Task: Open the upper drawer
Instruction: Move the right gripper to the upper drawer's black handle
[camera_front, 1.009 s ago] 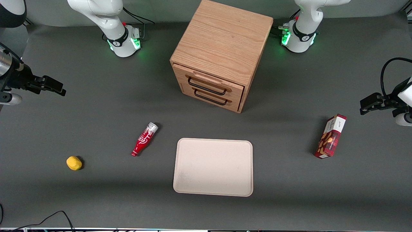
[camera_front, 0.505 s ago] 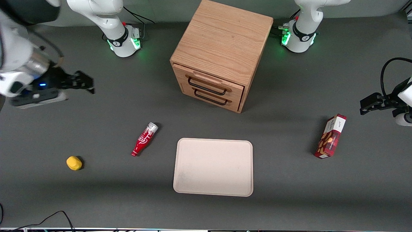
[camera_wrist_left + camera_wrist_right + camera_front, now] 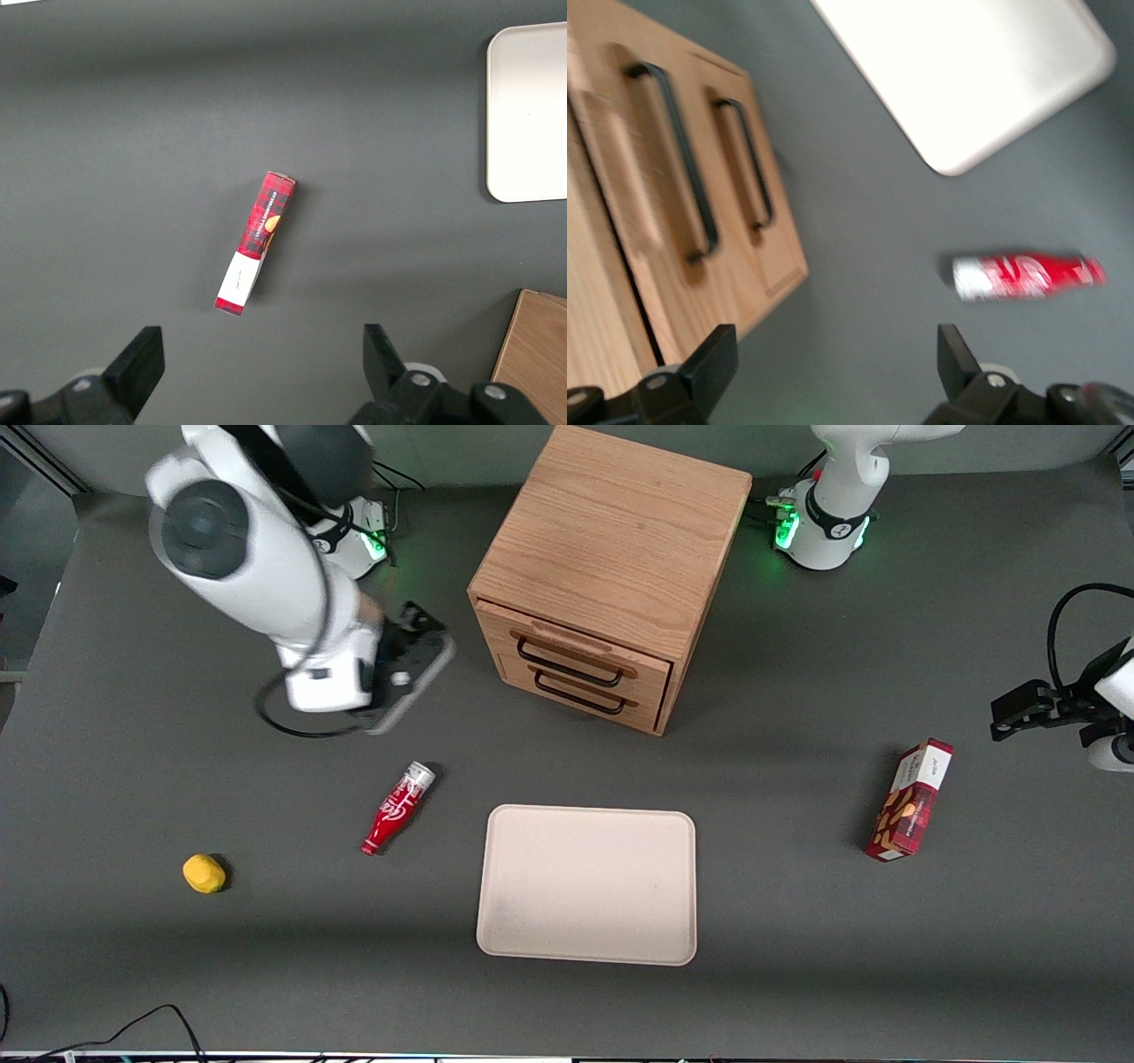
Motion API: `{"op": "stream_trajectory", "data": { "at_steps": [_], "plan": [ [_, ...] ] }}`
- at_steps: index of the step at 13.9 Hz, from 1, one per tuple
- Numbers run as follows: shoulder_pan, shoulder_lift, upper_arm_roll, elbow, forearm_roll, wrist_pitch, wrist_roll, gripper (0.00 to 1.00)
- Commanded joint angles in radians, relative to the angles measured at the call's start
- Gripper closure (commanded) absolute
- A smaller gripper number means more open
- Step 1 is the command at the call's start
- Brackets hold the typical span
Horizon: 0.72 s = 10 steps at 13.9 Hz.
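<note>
The wooden cabinet stands at the middle of the table, far from the front camera. Its upper drawer is closed, with a black wire handle above the lower drawer. My right gripper hovers over the table beside the cabinet, toward the working arm's end, apart from the handle. In the right wrist view the gripper is open and empty, and the upper drawer's handle and the lower drawer's handle show ahead of one fingertip.
A red bottle lies on the table nearer the front camera than the gripper; it also shows in the right wrist view. A cream tray lies in front of the cabinet. A yellow lump and a red box lie toward either end.
My right arm has swung in from the working arm's end of the table toward the cabinet. The gripper now hovers close to the cabinet's front corner. The drawers have not moved.
</note>
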Motion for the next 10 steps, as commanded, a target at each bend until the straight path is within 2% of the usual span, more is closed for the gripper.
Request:
{"op": "stream_trajectory", "data": {
  "at_steps": [1, 3, 6, 10],
  "plan": [
    [0.088, 0.094, 0.010, 0.082, -0.051, 0.010, -0.050, 0.00],
    [0.147, 0.128, 0.010, 0.085, -0.077, 0.044, -0.050, 0.00],
    [0.199, 0.182, 0.016, 0.085, -0.151, 0.092, -0.071, 0.00],
    [0.231, 0.226, 0.016, 0.085, -0.165, 0.173, -0.085, 0.00]
  ]
}}
